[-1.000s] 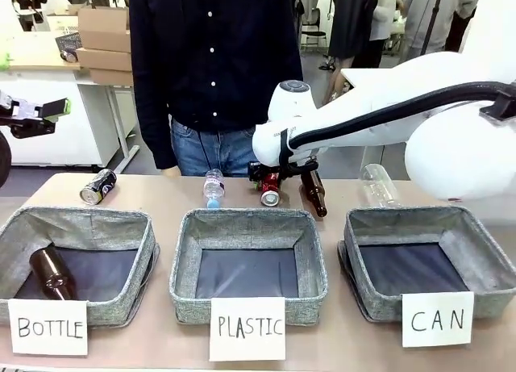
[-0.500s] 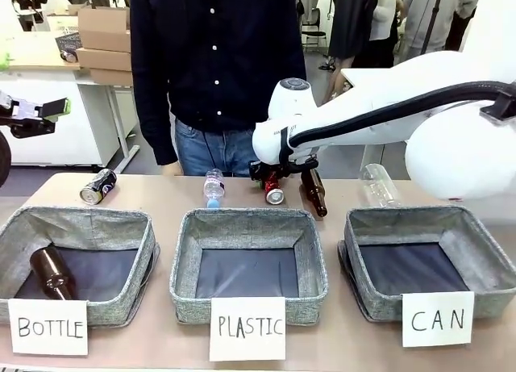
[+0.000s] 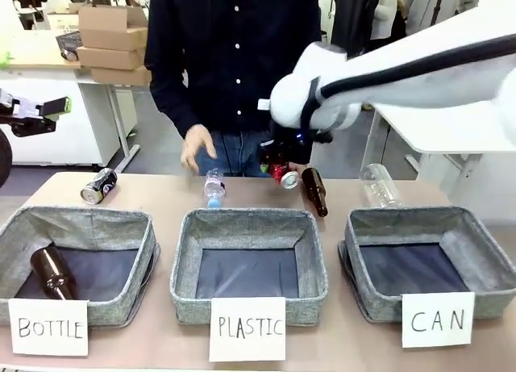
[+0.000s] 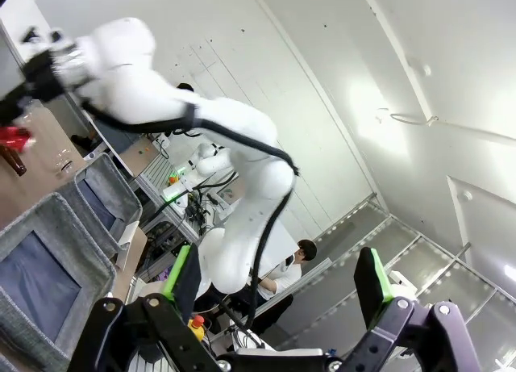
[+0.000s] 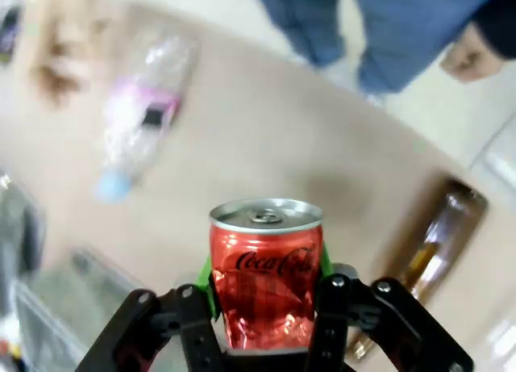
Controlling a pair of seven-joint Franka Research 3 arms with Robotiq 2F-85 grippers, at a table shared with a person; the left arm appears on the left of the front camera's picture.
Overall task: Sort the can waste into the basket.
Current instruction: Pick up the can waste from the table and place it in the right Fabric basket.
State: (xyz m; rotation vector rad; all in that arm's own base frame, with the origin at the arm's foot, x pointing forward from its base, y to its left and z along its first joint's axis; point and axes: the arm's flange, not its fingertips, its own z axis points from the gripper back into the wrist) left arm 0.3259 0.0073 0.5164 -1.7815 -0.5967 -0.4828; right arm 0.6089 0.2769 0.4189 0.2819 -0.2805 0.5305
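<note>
The right pincer (image 5: 266,282) is clamped on the red can (image 5: 266,259), green pads pressing its sides low on the body while the silver end points away from the wrist. By the front view the can (image 3: 284,175) hangs just off the bench (image 3: 161,193), near the far edge. The first risk is in the grip itself. The can is thin-walled and caught only near its base, so it may buckle further or twist out if the arm swings hard. Just beside it lies a brown bottle (image 3: 314,191), and a low sideways sweep could knock that rolling. A clear plastic bottle (image 3: 377,185) lies beyond, near the far rim of the basket (image 3: 407,215) carded "CAN" (image 3: 438,319), and a shallow path would clip it too. The person's hand (image 3: 196,148) hovers near another plastic bottle (image 3: 213,186), close enough to the arm to call for care. A can released early could fall into the middle basket (image 3: 248,219) marked PLASTIC. The black can (image 3: 97,186) lies far off to the left, not yet sorted. The left pincer (image 4: 276,282) stands apart and empty, aimed sideways.
</note>
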